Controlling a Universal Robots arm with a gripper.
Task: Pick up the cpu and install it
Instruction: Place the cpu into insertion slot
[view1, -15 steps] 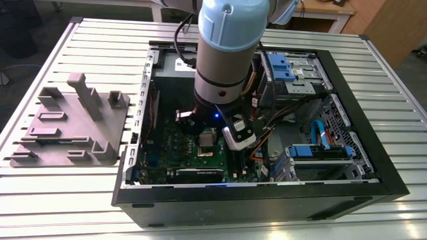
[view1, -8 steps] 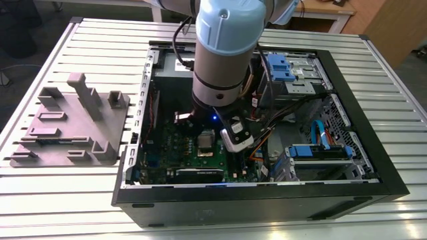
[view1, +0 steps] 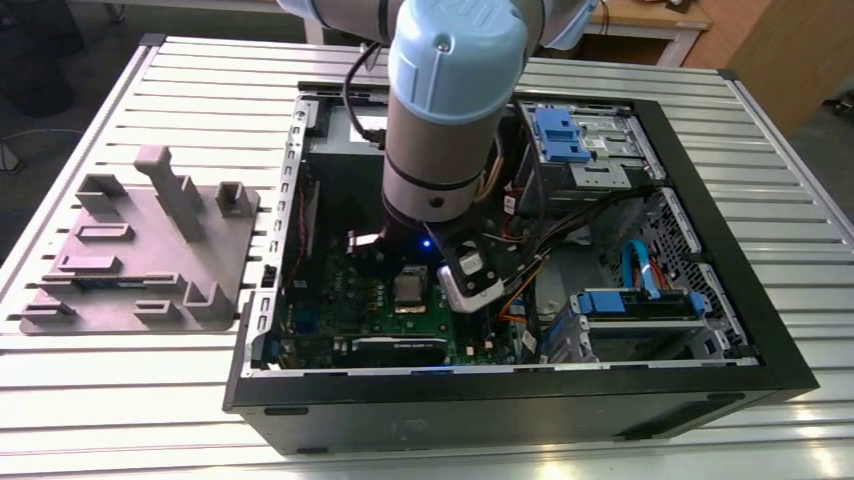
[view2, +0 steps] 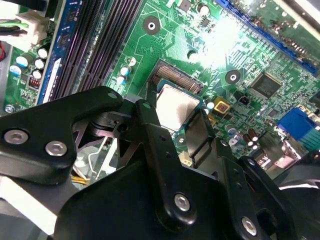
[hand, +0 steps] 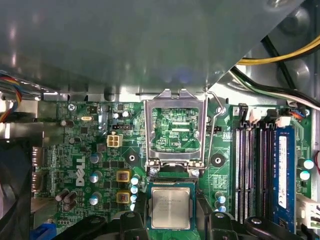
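The gripper (view2: 176, 120) has its 2 black fingers (view2: 148, 131) closed on the cpu (view2: 175, 106). One finger is against each of 2 opposite edges, so the chip lies flat between them with its silver-grey top facing the wrist. Being square, it has no long axis to speak of; what matters is how it sits over the socket (view2: 176, 80).

In the second wrist view the cpu hangs almost squarely over the socket. A strip of ribbed contacts shows past the 1 edge farthest from the hinge, so I judge it slightly above or short of its seat, not yet dropped in. The load plate (hand: 175, 125) is flipped open beyond that hinge, with its wire lever (hand: 216, 125) swung clear beside it.

Around the socket spreads the green motherboard (hand: 85, 150), with the dark memory slots (hand: 255, 170) running parallel to 1 gripped side. In the exterior view the arm reaches down into the open computer case (view1: 747, 340), and a grey tray (view1: 134, 250) sits just outside it on the exterior view's left.
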